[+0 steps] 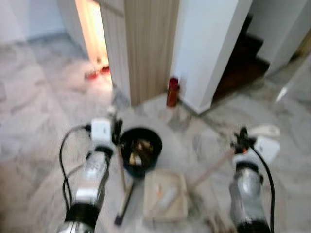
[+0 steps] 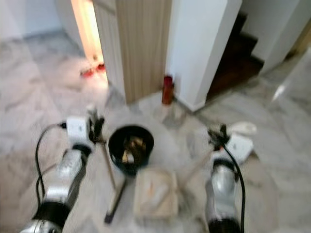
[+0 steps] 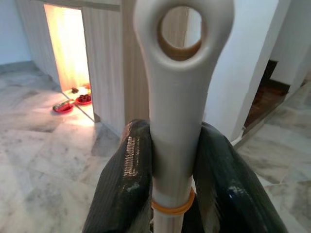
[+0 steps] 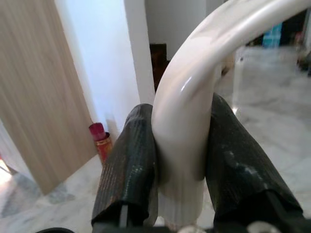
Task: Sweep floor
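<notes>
Marble floor (image 1: 39,97) spreads pale and open toward the robot's left in the left eye view, while a wood-panelled wall (image 1: 146,48) and a white pillar (image 1: 209,48) close in ahead, a red bottle (image 1: 172,91) standing at their foot; a wide sweep could well knock it over. The right eye view shows the black bin (image 2: 130,145) just beside the beige dustpan (image 2: 155,191) (both blurred), so a clumsy pull might tip one into the other. In the left wrist view the left gripper (image 3: 177,160) has its fingers closed tight on the broom handle (image 3: 177,97). In the right wrist view the right gripper (image 4: 182,160) pinches the curved dustpan handle (image 4: 194,82), which might slip or twist.
</notes>
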Robot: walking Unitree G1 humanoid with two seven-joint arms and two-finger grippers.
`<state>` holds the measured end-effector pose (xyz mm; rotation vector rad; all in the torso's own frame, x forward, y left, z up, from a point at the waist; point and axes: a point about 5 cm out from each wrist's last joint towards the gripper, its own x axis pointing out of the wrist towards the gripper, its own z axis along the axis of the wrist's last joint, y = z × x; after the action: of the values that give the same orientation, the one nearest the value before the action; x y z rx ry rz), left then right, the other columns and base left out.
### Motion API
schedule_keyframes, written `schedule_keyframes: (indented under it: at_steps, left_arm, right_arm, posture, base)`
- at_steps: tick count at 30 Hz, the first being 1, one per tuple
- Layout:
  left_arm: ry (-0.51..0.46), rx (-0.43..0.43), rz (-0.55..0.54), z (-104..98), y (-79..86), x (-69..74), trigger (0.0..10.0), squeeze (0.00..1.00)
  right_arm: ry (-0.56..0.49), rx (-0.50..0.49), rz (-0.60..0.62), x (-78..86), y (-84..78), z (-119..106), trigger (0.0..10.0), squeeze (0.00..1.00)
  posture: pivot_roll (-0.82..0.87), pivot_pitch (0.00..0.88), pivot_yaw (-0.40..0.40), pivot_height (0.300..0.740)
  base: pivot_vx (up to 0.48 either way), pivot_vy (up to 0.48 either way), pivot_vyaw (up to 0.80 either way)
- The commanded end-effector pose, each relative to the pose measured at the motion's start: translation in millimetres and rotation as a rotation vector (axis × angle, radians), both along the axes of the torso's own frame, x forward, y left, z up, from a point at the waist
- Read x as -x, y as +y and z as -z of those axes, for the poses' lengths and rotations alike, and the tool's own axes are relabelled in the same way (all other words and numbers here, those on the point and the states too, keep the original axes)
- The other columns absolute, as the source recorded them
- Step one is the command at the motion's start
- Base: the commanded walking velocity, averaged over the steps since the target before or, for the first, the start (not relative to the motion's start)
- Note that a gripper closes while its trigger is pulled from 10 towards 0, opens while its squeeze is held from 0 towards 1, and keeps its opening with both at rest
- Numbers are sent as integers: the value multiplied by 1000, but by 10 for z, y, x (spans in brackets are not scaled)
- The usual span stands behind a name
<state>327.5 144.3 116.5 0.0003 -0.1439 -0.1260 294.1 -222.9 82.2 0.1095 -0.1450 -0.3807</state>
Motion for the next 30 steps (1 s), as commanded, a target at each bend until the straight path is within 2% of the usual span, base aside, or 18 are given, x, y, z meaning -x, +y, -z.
schedule_keyframes:
  at_steps: [1,8,22,30]
  left_arm:
    - [-48,-7,-15,-114,60,-27,10000,0]
    - [-43,-8,-12,-106,52,-21,10000,0]
    - [-34,-11,-4,-78,52,-7,10000,0]
    - [-24,-11,4,-67,47,-13,10000,0]
  right_arm:
    - [-56,-9,-21,-73,80,-119,10000,0]
    - [-55,-9,-19,-73,71,-122,10000,0]
    - [-50,10,-4,-18,4,-130,10000,0]
    - [-27,30,20,103,-99,-81,10000,0]
  posture:
    - [227,8,-69,740]
    - [224,8,-70,740]
    - [215,17,-74,740]
    - [207,19,-70,740]
  base:
    - [0,428,0]
    - [0,372,0]
    - [0,0,0]
    - [0,0,0]
